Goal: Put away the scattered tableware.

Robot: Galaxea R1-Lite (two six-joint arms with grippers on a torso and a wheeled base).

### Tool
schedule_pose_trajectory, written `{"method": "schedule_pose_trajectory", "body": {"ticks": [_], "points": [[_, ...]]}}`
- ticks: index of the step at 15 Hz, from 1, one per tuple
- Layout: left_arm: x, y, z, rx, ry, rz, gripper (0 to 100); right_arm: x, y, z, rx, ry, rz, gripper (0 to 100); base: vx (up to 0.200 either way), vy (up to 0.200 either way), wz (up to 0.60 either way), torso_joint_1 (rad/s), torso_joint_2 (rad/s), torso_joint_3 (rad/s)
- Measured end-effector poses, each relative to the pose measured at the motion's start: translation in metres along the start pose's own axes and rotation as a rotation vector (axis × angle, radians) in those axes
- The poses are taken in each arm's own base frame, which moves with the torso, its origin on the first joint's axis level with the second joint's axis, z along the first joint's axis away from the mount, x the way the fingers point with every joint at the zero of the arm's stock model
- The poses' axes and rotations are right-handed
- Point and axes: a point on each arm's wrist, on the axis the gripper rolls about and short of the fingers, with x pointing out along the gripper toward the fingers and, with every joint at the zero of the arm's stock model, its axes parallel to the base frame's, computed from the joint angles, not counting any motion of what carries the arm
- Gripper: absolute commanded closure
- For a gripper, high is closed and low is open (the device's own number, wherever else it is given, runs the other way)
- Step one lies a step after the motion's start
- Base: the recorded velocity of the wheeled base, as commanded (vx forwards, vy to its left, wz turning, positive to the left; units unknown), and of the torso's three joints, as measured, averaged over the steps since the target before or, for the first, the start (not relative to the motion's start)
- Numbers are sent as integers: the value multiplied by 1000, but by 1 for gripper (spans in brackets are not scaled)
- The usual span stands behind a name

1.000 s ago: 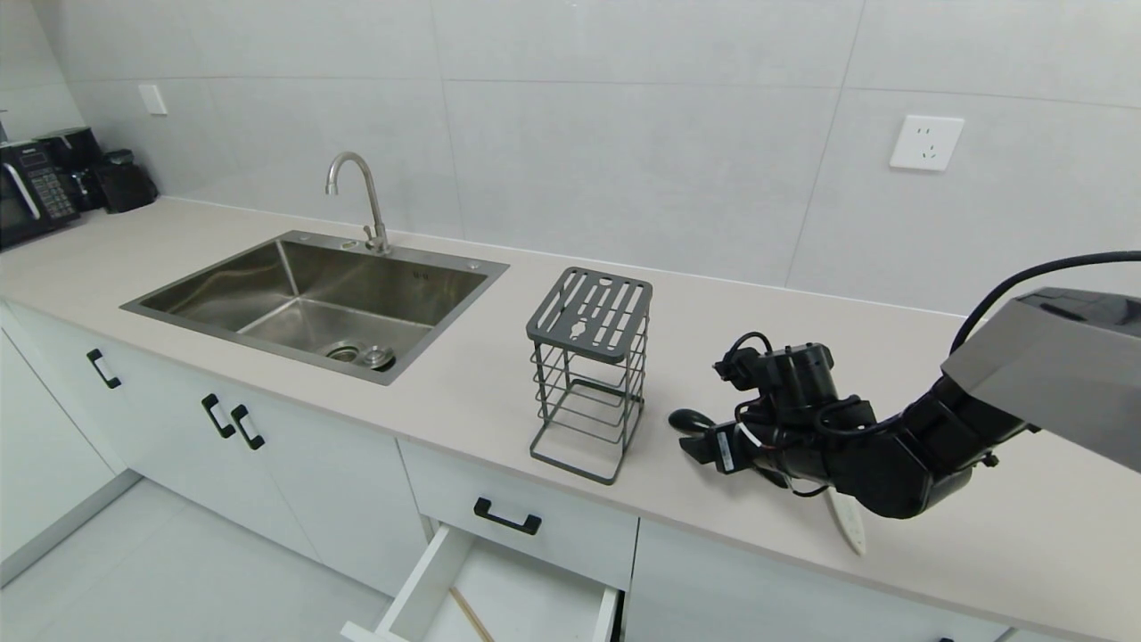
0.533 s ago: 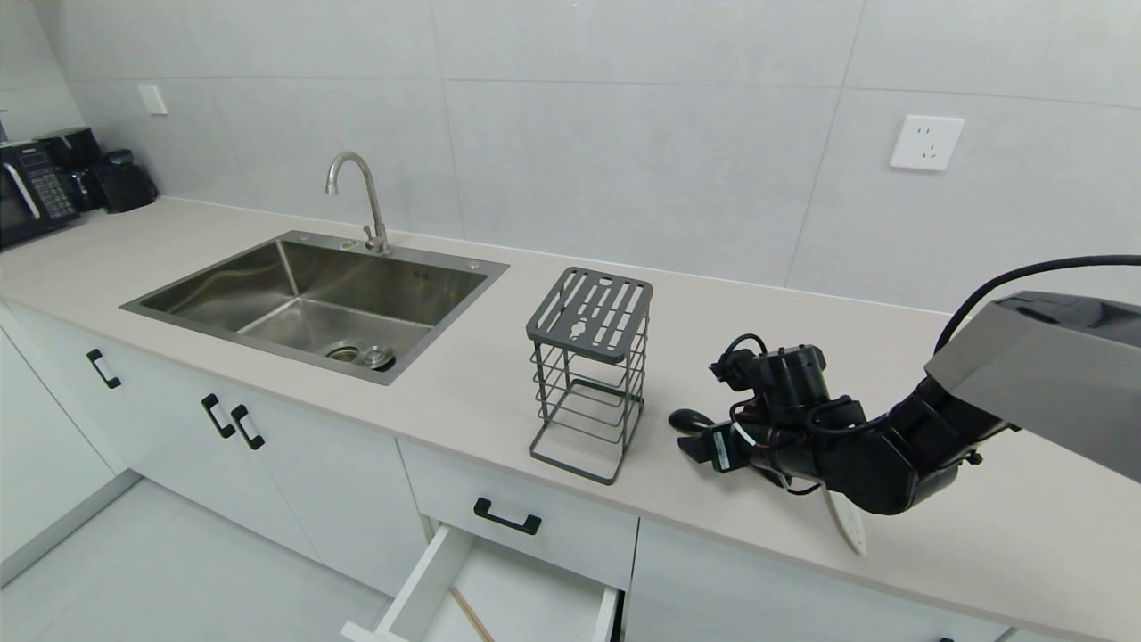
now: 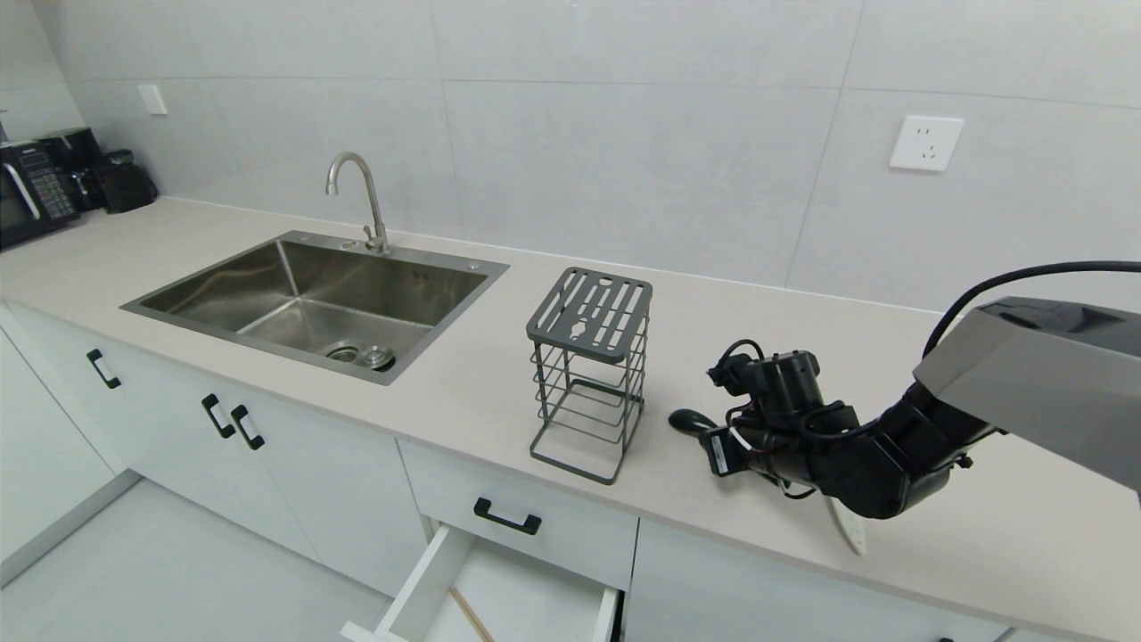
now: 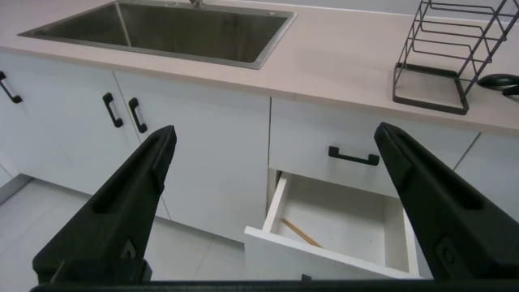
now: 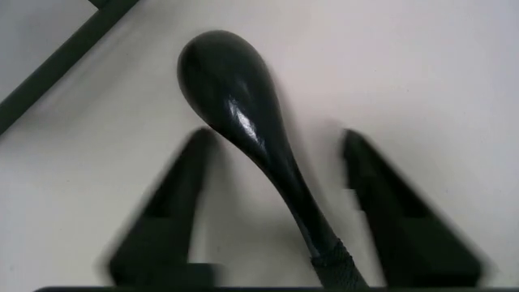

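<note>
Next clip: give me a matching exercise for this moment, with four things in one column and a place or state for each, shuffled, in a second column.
Column A
1. wire rack
2. drawer
3. black utensil
4. left claw

Column B
a. pulled open below the counter
b. lying flat inside the open right claw
c. standing upright on the counter, right of the sink
d. open, holding nothing

Pairs: 1-c, 2-a, 3-b, 4-d
</note>
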Motion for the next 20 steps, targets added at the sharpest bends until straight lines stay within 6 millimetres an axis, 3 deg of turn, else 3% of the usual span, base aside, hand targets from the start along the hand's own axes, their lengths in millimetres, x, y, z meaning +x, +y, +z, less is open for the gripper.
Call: {"method": "schedule_pose_trajectory", "body": {"ticks": [5, 11, 20], "points": [[0, 0, 0, 0, 0, -1, 0, -1, 3, 1, -2, -1, 0, 100, 0, 0, 0, 0, 0, 0], [0, 0, 0, 0, 0, 0, 0, -19, 10, 7, -12, -31, 21, 100, 0, 0, 0, 0, 0, 0], [0, 0, 0, 0, 0, 0, 0, -62, 57, -27, -115, 45, 132, 100, 0, 0, 0, 0, 0, 0]]}}
